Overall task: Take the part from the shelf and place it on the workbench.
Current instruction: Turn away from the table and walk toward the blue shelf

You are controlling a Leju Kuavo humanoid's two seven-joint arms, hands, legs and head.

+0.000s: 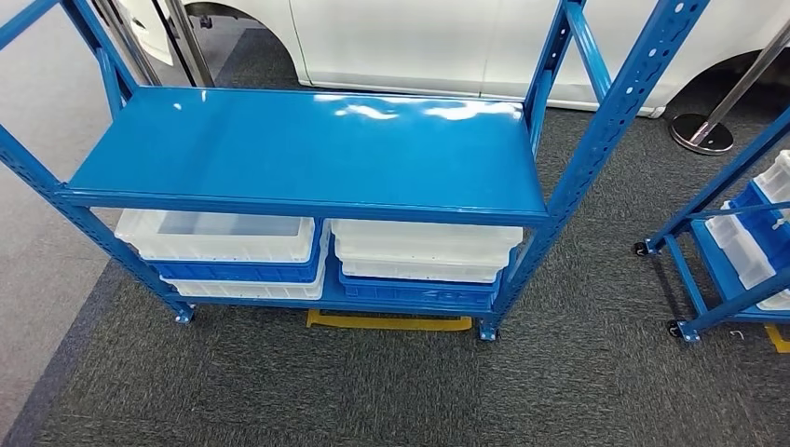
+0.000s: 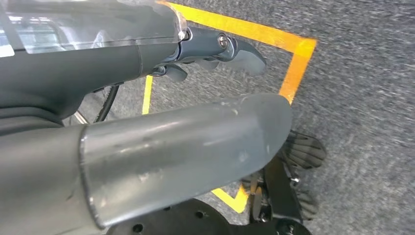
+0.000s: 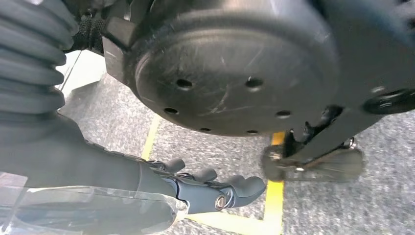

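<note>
**Shelf ahead, both robot hands hanging low, no part seen yet**

Head view: The blue shelf (image 1: 307,149) stands straight in front of the robot on grey carpet. Its upper board is bare and shiny. Under this board, on the lower level, there are stacked bins (image 1: 224,237), white and blue, in two piles side by side; the left top bin looks empty as far as I can see into it. The part itself I cannot find in this view; it may lie inside a bin under the board, but this is only a guess. Behind the shelf is a white car (image 1: 447,37). To the right of the shelf stands a second blue rack (image 1: 736,242) with bins, well apart from the first.

Left wrist view: The left robot hand (image 2: 215,49) hangs above the carpet, over a yellow floor line (image 2: 293,68). Its fingers are loosely stretched and hold nothing.

Right wrist view: The right robot hand (image 3: 210,188) also hangs over the carpet near a yellow line. Fingers slightly curled, apart, nothing between them.

Judgement: the shelf lies forward and above both hands, so neither arm is clearly nearer. Reaching the bins means going under the upper board, and its front edge and the posts stand in the way.
</note>
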